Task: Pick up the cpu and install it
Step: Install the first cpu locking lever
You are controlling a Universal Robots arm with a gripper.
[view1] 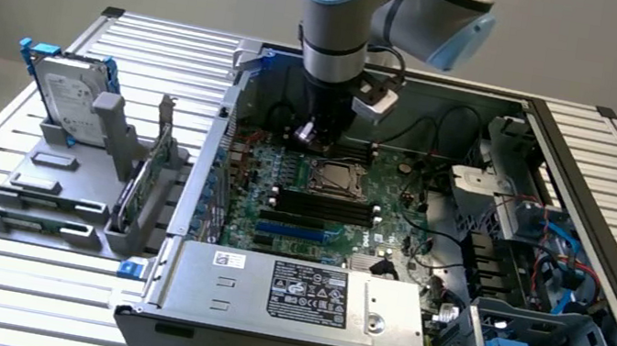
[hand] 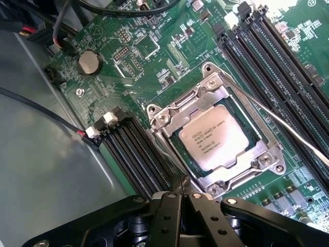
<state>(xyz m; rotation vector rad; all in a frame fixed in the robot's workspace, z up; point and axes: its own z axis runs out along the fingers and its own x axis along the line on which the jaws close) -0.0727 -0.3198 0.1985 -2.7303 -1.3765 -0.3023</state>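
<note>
Looking at the pincer (hand: 180, 181) first, you can see its two black fingers (hand: 165, 216) pressed together with nothing between them, so it is clenched on air and carries no part. In the exterior view the pincer (view1: 311, 131) hangs from the arm inside the open computer case (view1: 606, 174), low over the motherboard (view1: 404, 197). Just beyond the fingertips, apart from them and not touched, the cpu (hand: 221, 140) lies flat in its socket, silver top up with its printing readable, square to the metal socket frame (hand: 165, 117) around it. In the exterior view the cpu (view1: 333, 177) sits a little to the exterior view's right of the pincer tip, near it. Judging from this, you have the pick and the placing done: the chip looks seated and released. What you cannot settle is whether the frame is locked down; a thin silver lever (hand: 288, 128) runs beside the socket, and whether it is latched does not show. Further out, the black memory slots (hand: 141, 159) flank the socket and a coin cell (hand: 88, 63) sits well apart on the board. Outside the case, toward the exterior view's left, the hard drive (view1: 67, 93) stands upright in its blue frame on the grey holder, well away from the work.
</note>
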